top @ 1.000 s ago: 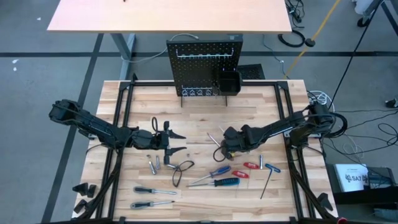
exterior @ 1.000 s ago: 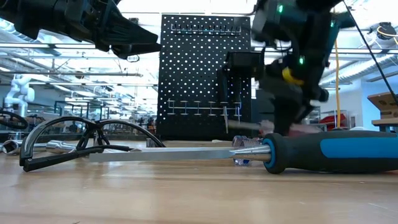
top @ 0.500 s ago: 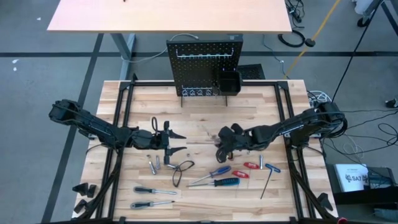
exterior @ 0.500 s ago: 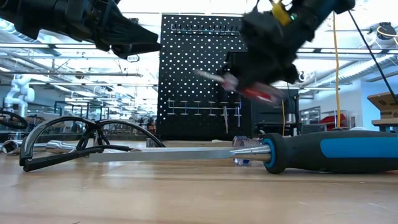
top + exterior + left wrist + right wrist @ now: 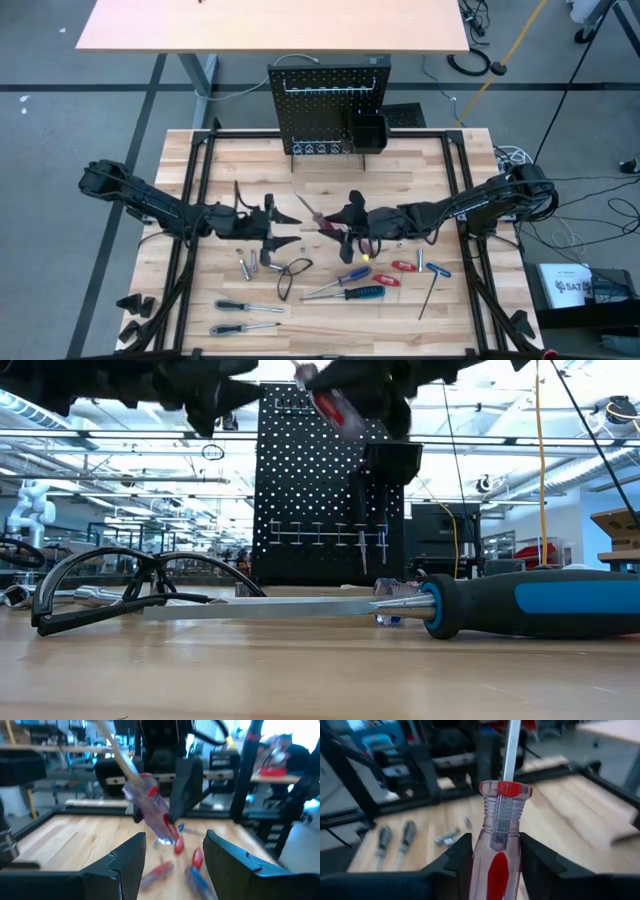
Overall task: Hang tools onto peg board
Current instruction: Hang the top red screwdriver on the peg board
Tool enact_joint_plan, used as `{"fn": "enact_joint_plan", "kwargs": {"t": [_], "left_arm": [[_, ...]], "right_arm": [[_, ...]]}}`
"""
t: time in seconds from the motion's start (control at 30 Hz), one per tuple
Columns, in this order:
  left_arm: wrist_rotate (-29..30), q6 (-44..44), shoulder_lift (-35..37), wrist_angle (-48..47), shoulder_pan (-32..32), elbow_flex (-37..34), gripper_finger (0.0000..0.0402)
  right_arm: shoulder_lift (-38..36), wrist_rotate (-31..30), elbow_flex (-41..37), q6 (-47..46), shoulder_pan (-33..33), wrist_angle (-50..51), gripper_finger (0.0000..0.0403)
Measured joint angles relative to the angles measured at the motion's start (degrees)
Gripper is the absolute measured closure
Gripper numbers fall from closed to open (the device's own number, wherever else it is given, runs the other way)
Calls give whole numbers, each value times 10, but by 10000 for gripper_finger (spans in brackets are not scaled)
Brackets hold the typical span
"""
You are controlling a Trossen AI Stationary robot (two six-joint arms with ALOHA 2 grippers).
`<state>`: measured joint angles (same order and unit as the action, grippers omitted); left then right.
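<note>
- The right claw [image 5: 347,228] is clenched on one screwdriver [image 5: 498,827] with a clear, ribbed plastic handle bearing red inserts; it is lifted off the worktop [image 5: 320,310] near the middle, its thin metal shaft [image 5: 307,209] slanting away from the claw toward the left arm.
- The right wrist view shows the handle seated between that claw's two dark fingers [image 5: 451,857], shaft pointing forward; the high view shows only the shaft and a hint of red.
- The left claw [image 5: 281,227] hangs just beside the shaft's tip, released, jaws standing wide and grasping nothing. Its wrist view looks straight at the lifted screwdriver between its own fingers [image 5: 125,860].
- The peg board [image 5: 328,105], one upright black perforated panel with a row of metal hooks [image 5: 325,532] and one small black bin [image 5: 367,131], stands at the worktop's far edge, well apart from both claws.
- On the pale wooden planks lie several other tools: a blue-handled screwdriver [image 5: 362,293], two dark-handled ones [image 5: 245,317] nearer the front edge, and a pair of black-framed glasses.
- The low view alone shows the blue-and-black handle [image 5: 535,603] close up, and items hanging low on the board.
</note>
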<state>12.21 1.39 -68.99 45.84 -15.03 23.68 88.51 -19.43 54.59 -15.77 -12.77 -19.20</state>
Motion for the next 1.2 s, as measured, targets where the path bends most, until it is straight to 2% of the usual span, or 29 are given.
{"fn": "enact_joint_plan", "kwargs": {"t": [0.17,0.3,0.5,0.7,1.0,1.2], "left_arm": [[-29,0,0,68,0,0,201],[-35,0,0,115,0,0,201],[-35,19,0,179,1,0,201],[-35,26,-10,168,3,27,201],[-65,10,-78,163,18,80,201],[-143,8,-110,158,36,111,201]], "right_arm": [[0,10,0,63,-11,-84,282],[0,64,0,96,-12,-145,282],[0,92,1,118,-12,-180,282],[0,93,1,122,-4,-188,282],[0,93,1,121,-3,-185,282],[0,93,1,120,-3,-165,282]]}}
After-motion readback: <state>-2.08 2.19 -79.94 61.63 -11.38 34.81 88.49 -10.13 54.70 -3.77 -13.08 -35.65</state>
